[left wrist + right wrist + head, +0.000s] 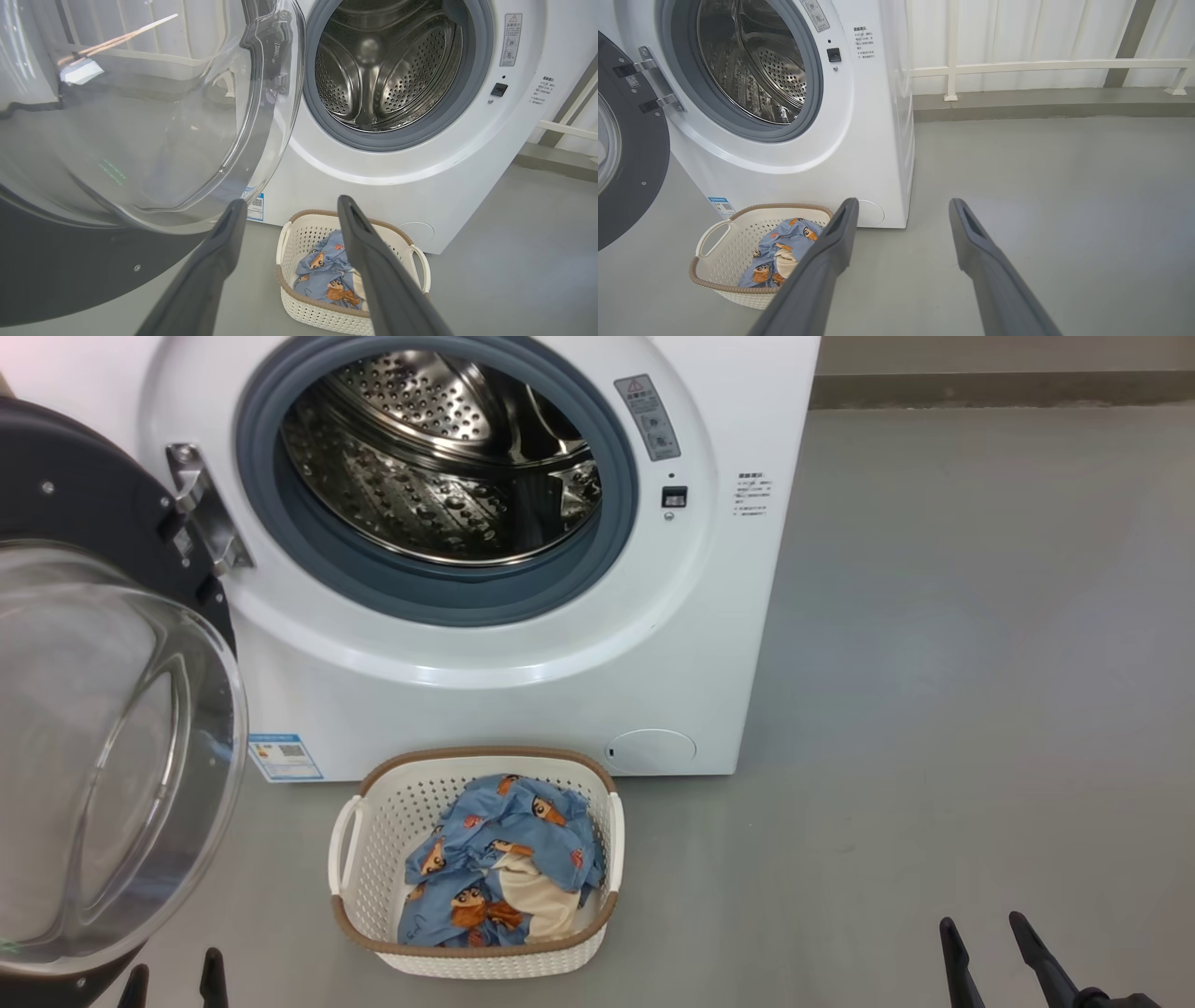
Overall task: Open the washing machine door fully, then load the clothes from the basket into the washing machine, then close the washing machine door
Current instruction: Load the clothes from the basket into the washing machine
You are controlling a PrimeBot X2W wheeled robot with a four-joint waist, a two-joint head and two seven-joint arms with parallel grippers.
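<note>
Since door [112, 756] is swung wide, drum [439, 457] access judged clear; clothes [499, 863] bundled in basket [373, 831], set on floor [934, 709] just before washer [523, 709] for short transfer. Both jaws seen apart, empty.

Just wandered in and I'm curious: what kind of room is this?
Likely a laundry or utility area, perhaps a balcony: a white front-loading washing machine with its door open, a basket of clothes on a grey floor, and a white railing nearby.
</note>
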